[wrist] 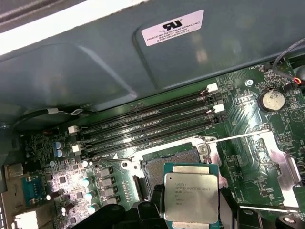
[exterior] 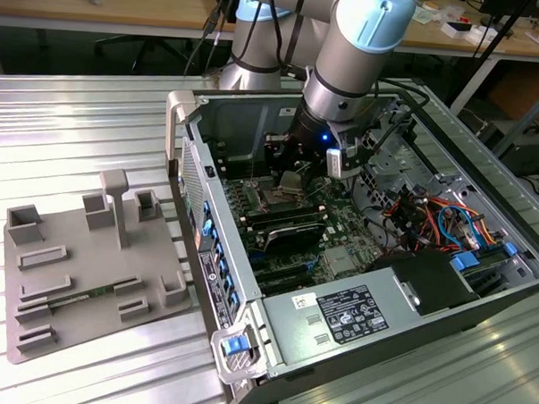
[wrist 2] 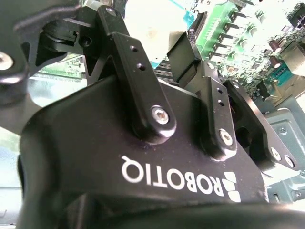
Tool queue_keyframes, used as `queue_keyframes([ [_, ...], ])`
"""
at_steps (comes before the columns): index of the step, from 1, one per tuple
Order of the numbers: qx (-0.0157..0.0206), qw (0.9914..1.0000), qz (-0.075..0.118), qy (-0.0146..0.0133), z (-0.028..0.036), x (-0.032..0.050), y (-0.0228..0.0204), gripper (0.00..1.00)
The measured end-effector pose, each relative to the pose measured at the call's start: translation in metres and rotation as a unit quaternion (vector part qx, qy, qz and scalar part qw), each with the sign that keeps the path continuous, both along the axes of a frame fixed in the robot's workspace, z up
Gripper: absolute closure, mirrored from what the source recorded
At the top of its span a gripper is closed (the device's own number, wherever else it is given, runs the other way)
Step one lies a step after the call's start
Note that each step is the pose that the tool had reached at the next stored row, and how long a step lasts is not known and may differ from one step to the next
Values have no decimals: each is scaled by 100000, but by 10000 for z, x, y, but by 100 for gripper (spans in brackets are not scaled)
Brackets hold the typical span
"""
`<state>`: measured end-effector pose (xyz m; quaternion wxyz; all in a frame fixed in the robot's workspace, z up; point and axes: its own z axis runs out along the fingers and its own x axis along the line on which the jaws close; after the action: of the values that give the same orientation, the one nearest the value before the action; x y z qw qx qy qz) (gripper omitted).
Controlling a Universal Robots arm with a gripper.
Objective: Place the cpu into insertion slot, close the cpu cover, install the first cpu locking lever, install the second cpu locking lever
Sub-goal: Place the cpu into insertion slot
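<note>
In the first wrist view, the gripper (wrist: 189, 212) had its jaws drawn in on the cpu (wrist: 191, 193), one black finger against each side edge, with the metal face up. The cpu hung over the near edge of the slot (wrist: 169, 164), which lay open, dark and unfilled on the board (wrist: 238, 95). Whether the chip touched the slot could not be told. The cover (wrist: 285, 164) stood open just beside the slot, and a thin lever (wrist: 238, 137) ran unlatched along the slot's far edge. The first step, placing the cpu, looked to be in hand, with cover and levers not yet done. Seating the chip would call for squaring it to the slot's rim and setting it down flat, without force. Beyond ran long black memory slots (wrist: 147, 124), then the wall of the case (wrist: 95, 71). In the exterior view the case lay open on the table (exterior: 76, 131), holding the board and cables (exterior: 439, 214). A grey holder (exterior: 80, 247) with several pockets sat beside it.
</note>
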<state>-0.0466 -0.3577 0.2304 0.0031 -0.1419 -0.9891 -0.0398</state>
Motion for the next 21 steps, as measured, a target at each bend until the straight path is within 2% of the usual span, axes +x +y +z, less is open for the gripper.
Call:
queue_keyframes([
  [21,-195,99972,-2368,0,-15,0,0,45],
])
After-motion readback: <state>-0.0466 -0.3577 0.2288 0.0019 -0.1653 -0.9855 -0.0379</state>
